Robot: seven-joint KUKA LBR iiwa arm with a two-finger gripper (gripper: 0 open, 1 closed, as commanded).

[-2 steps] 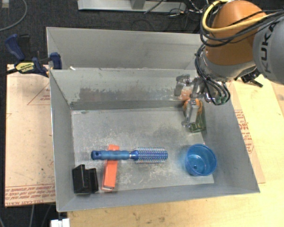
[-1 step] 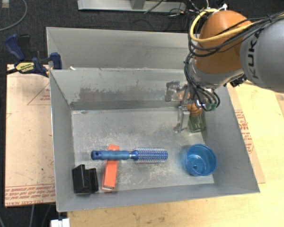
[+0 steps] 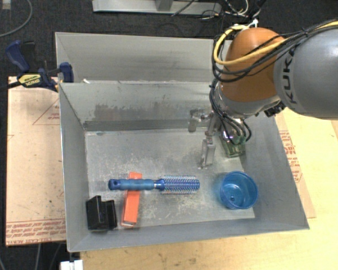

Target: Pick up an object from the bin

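Note:
My gripper hangs in the right half of the bin with its fingers spread apart and nothing between them. One silver finger points down just above the bristle end of a blue hairbrush, which lies flat across the bin floor. A round blue cup sits just below and right of the gripper, opening facing up. An orange block lies under the brush handle.
A black boxy object rests in the bin's front left corner beside the orange block. The arm, with its orange cover and cables, comes in over the bin's right wall. The floor behind the brush is bare metal.

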